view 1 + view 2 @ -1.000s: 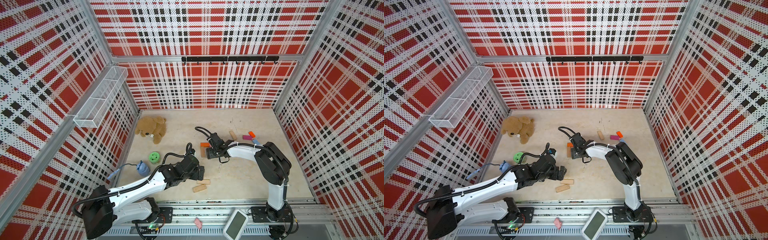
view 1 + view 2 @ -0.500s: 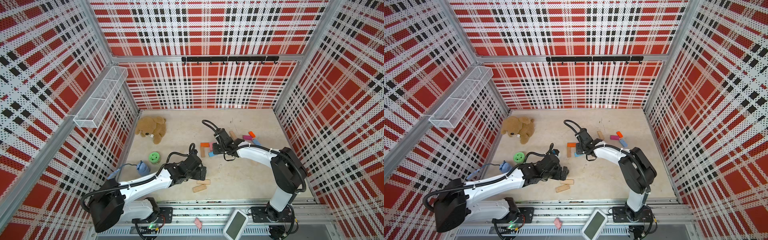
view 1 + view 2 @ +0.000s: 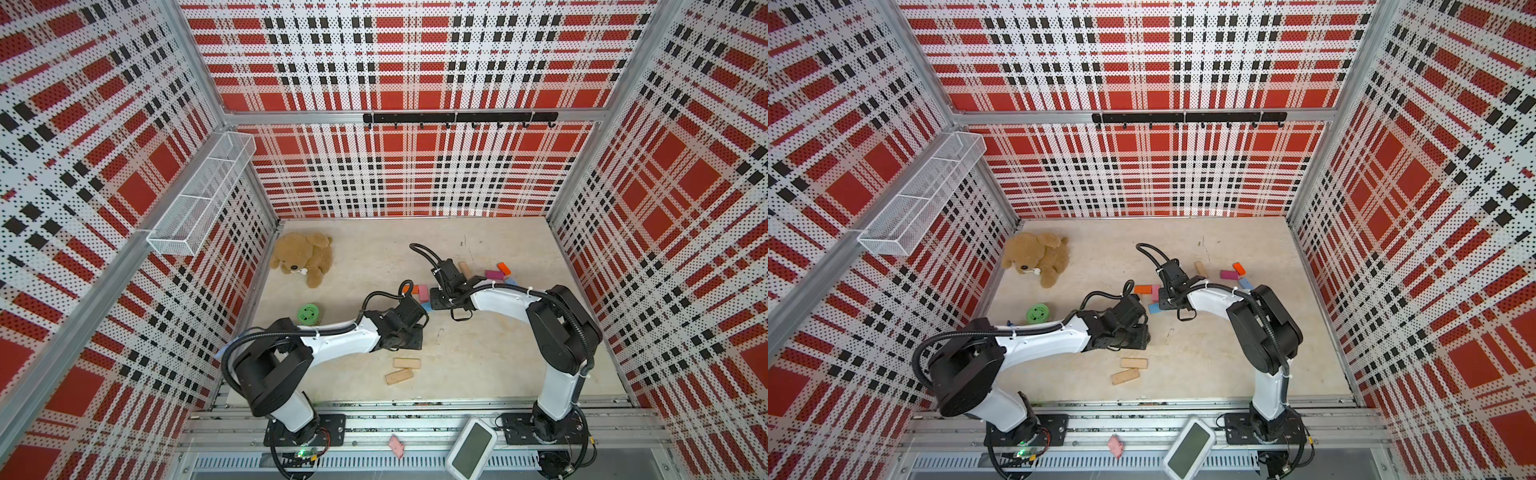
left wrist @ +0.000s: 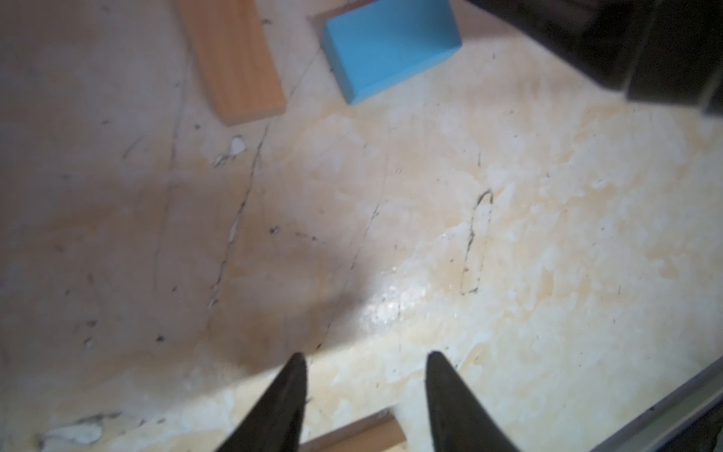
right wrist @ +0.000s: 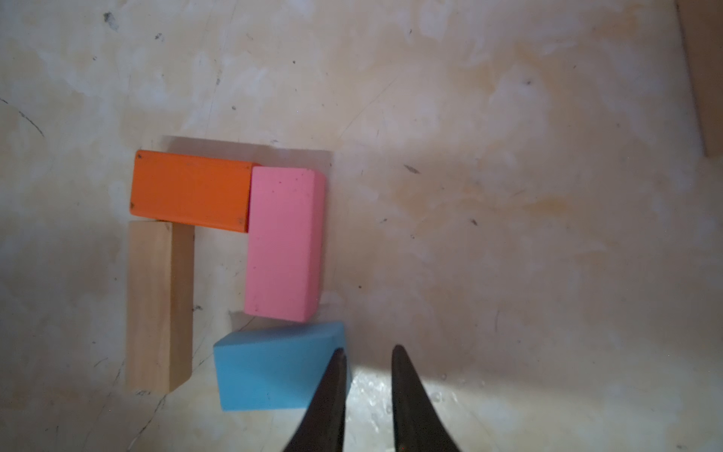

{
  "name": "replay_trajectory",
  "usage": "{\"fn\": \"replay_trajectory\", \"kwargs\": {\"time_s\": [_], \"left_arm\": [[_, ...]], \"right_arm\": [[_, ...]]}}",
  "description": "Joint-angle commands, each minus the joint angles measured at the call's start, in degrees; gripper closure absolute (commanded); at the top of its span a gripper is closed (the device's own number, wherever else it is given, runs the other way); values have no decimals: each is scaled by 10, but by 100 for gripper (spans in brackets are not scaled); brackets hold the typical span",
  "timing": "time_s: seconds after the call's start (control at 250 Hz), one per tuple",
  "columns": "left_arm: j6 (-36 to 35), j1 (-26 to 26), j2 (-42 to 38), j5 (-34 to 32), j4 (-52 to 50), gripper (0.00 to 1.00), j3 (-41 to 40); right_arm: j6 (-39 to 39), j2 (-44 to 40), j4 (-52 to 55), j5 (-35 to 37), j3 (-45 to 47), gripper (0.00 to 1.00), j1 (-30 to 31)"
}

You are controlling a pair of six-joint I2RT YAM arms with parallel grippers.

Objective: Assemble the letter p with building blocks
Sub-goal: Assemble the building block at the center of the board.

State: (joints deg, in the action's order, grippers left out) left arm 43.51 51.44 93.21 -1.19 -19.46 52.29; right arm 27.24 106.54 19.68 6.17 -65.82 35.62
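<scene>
Arms reach in from the front rail (image 3: 415, 419) toward the middle of the pale, scratched floor (image 3: 478, 353). We see the left arm (image 3: 332, 336) bent sharply at its black elbow, with its white forearm lying low and nearly flat over the floor. The left gripper (image 4: 364, 354) points down at bare floor, and its two black fingers stand partly apart with nothing between them. Two loose tan wooden blocks (image 3: 406, 363) lie close together near it, toward the rail. The right arm (image 3: 503, 301) stands tall from its base, folds at the elbow and slopes down to the middle. The right gripper (image 5: 369, 348) hangs low, its fingers close together with just a thin gap, holding nothing. One fingertip (image 5: 334, 383) sits at the corner of the flat light blue block (image 5: 270, 371); we cannot tell if it touches. Just beside that tilted block lies the flat light pink block (image 5: 283, 244). The flat orange block (image 5: 191, 191) meets the pink one's side with its end. The long tan wooden block (image 5: 158, 305) meets the orange one's long side, so the three make a shape like a gate. Past the right forearm, well apart from these, lie another tan block (image 3: 464, 268), a magenta block (image 3: 494, 274), a second orange block (image 3: 503, 267) and a second blue block (image 3: 510, 282).
</scene>
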Motion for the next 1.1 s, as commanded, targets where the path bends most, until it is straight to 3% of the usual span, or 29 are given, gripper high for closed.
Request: {"fn": "replay_trajectory", "kwargs": {"time_s": [0.0,0.196,0.5,1.096], "left_arm": [[25,-5,31,0,8,58,47],[32,-14,95,-6,-20,76,121],[23,-47,143,10,-12,88,149],[18,-73,183,20,15,90,156]], "right_arm": [[-7,9,-13,-5,-9,77,-5],[-4,25,-11,-21,-17,77,-13],[2,34,-7,-34,-17,78,-19],[8,34,6,-50,-19,82,-18]]}}
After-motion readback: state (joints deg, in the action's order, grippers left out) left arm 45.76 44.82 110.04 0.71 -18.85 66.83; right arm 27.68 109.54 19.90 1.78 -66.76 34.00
